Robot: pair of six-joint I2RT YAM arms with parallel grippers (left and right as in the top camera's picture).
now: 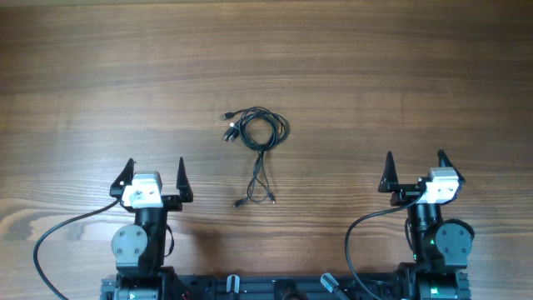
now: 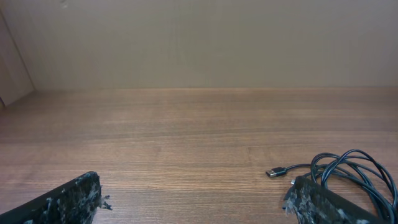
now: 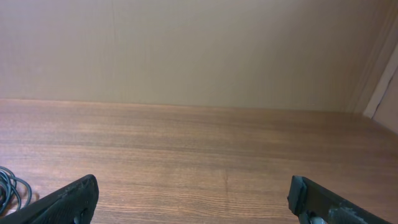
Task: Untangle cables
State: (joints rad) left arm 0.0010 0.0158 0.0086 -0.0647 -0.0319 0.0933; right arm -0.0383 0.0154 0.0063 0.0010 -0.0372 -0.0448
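The cables point(image 1: 257, 137) lie as a small black tangle at the table's middle: a loose loop with plugs at its upper left and two tails running down toward the front. In the left wrist view the loop and a USB plug point(image 2: 348, 174) show at the lower right. In the right wrist view a bit of the loop point(image 3: 9, 186) shows at the left edge. My left gripper point(image 1: 154, 177) is open and empty, left of and nearer than the cables. My right gripper point(image 1: 415, 169) is open and empty, to their right.
The wooden table point(image 1: 400, 75) runs to a beige wall behind it. The arms' thicker black wires point(image 1: 58, 237) curve from the grippers down beside the arms.
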